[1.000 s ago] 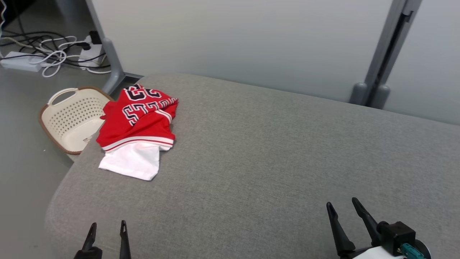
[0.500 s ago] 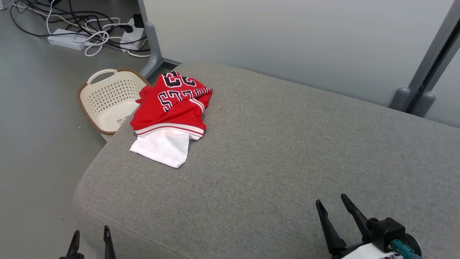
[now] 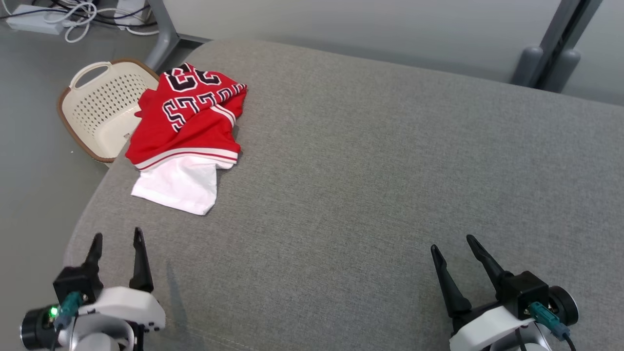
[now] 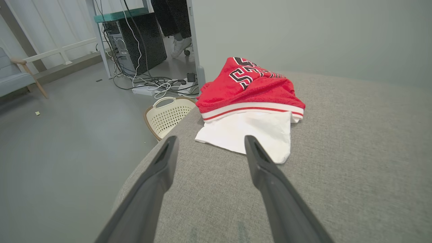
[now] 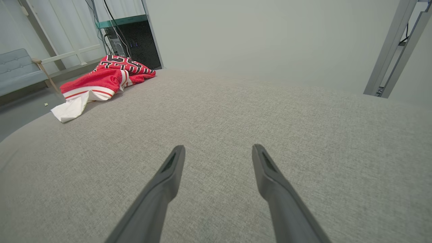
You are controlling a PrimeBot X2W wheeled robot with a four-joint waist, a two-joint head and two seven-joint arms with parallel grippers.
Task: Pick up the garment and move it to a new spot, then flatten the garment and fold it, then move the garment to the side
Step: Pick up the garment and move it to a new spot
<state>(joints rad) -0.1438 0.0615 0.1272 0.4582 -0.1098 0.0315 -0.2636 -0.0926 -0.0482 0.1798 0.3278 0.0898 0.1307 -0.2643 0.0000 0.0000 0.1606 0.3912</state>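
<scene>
The garment (image 3: 183, 122) is found at the far left corner of the cushion (image 3: 365, 170), crumpled into a loose heap. It is red, with a white and red striped band, and a white part is spread out from under that band towards the near edge. Large black characters outlined in white are printed on the red cloth. They are seen upside down and broken by folds, so they cannot be read with certainty. No other label or brand can be made out.

The garment's left side is laid right at the cushion's left edge. Just beyond that edge a cream perforated basket (image 3: 97, 107) with a brown rim is set on the floor. Cables and power strips (image 3: 34, 22) are scattered on the floor past the far left corner. A grey partition (image 3: 341, 19) is stood along the far edge.

A broad stretch of bare grey fabric is left between the garment and the right edge.

The left gripper (image 3: 117, 234) is held over the near left corner, fingers spread and released, pointed at the garment's white part, near it but apart. The right gripper (image 3: 452, 243) is held by the near edge towards the right, fingers likewise spread with nothing grasped, well apart from the garment.
</scene>
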